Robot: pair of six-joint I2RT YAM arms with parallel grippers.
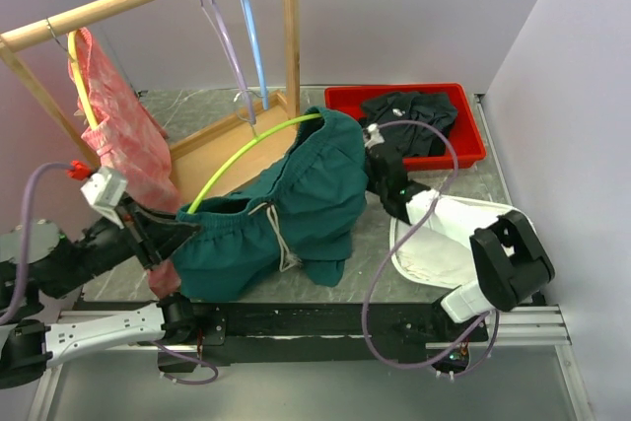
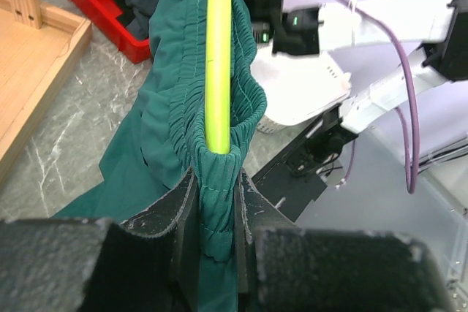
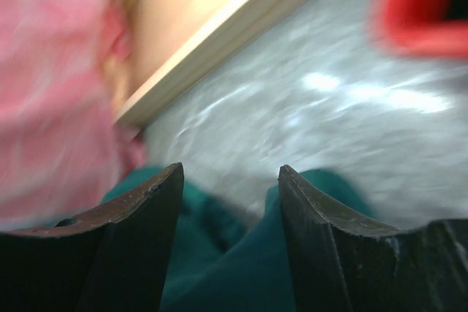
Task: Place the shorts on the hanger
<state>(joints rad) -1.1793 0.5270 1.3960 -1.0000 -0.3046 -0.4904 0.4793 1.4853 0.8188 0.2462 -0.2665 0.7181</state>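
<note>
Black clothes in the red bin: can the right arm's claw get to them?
Probably yes. The open right claw hovers by the red bin, and nothing sits between it and the black clothes.

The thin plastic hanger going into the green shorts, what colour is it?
Lime green; the thin plastic hanger shows best in the left wrist view.

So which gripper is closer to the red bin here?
Right. The right gripper hangs open by the near left corner of the red bin, beside the shorts. The left gripper is across the table, shut on the shorts' waistband.
</note>
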